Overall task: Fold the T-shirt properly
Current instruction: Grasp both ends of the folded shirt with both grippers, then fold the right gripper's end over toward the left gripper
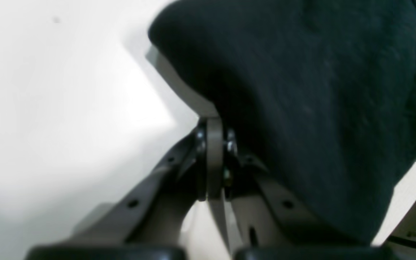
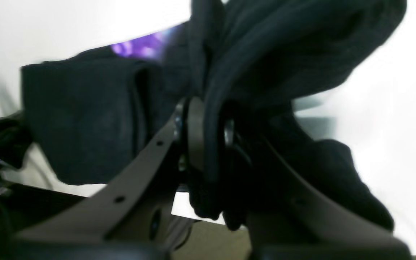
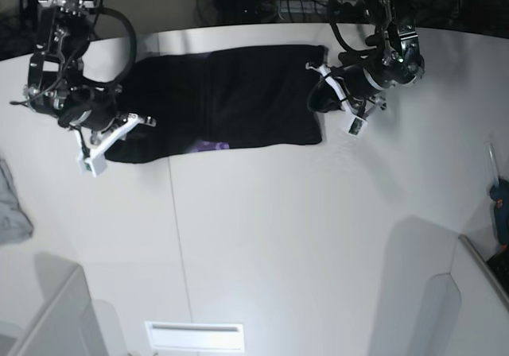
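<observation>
The black T-shirt (image 3: 231,94) lies spread lengthwise across the far part of the white table (image 3: 278,229), with a small purple patch (image 3: 211,144) near its front edge. My left gripper (image 3: 324,98) is at the shirt's right end, and in the left wrist view it (image 1: 213,144) is shut with black cloth (image 1: 320,108) rising beside it on the right. My right gripper (image 3: 126,127) is at the shirt's left end. In the right wrist view it (image 2: 208,137) is shut on a thick fold of the shirt (image 2: 85,115), with the purple patch (image 2: 139,47) behind it.
A small grey cloth (image 3: 12,201) lies at the table's left edge. A teal object (image 3: 499,193) sits at the right edge. Grey bins stand at the front left (image 3: 48,316) and front right (image 3: 477,292). A white slot (image 3: 195,336) is at the front.
</observation>
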